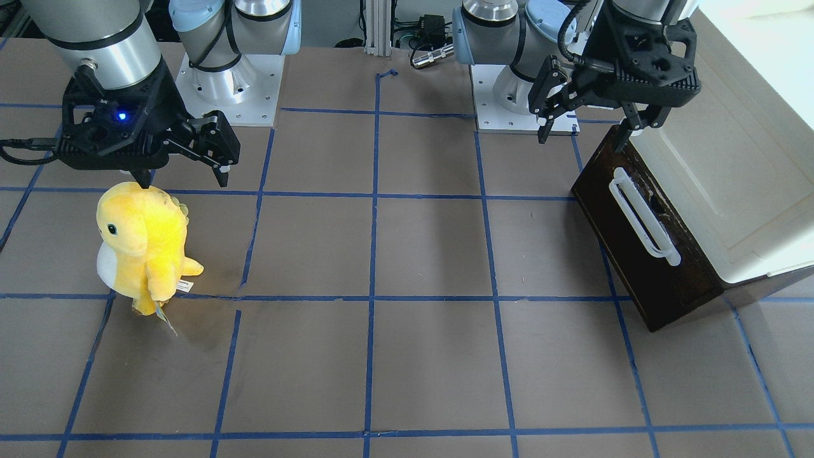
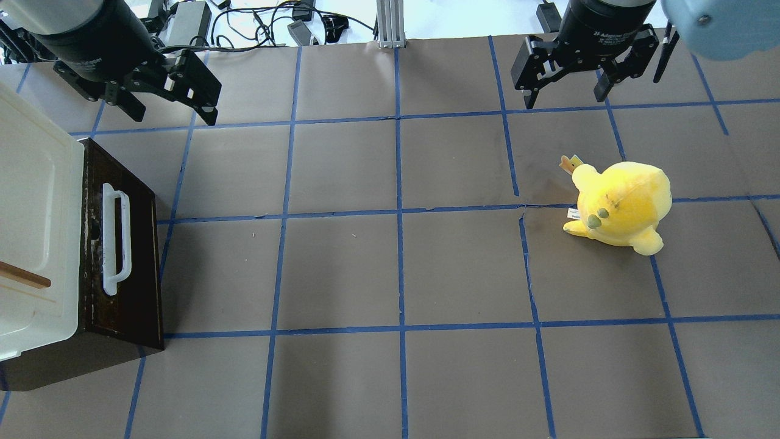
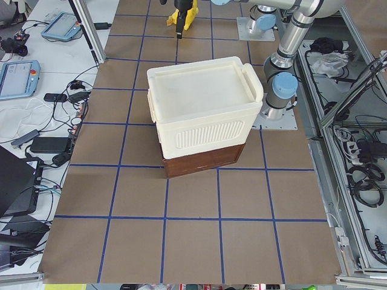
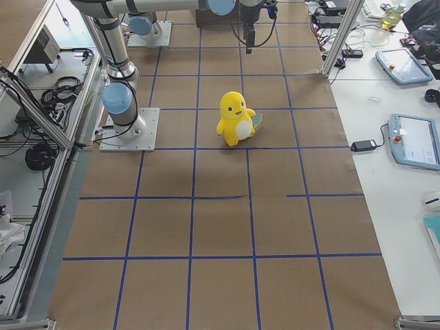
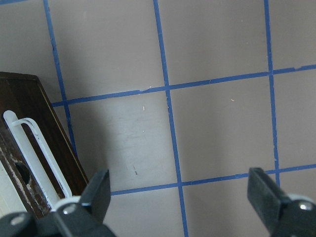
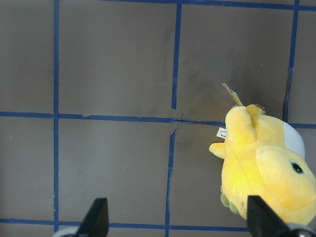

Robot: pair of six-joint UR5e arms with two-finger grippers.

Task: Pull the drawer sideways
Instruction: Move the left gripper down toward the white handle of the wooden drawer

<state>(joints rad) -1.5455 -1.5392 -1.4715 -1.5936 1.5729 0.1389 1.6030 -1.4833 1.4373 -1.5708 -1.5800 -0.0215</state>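
The drawer (image 2: 131, 256) has a dark brown front with a long white bar handle (image 2: 116, 239). It sits under a cream cabinet (image 2: 33, 201) at the table's left end, and its inner floor does not show. It also shows in the front view (image 1: 626, 254) and at the lower left of the left wrist view (image 5: 34, 123). My left gripper (image 2: 173, 114) (image 1: 588, 130) (image 5: 180, 197) is open and empty. It hangs above the table just past one end of the drawer front, apart from the handle. My right gripper (image 2: 565, 100) (image 1: 184, 181) (image 6: 177, 222) is open and empty, far off.
A yellow plush toy (image 2: 621, 204) (image 1: 143, 245) (image 6: 261, 168) stands on the table under and beside my right gripper. The cream cabinet has a plain top. The table is brown with blue tape lines.
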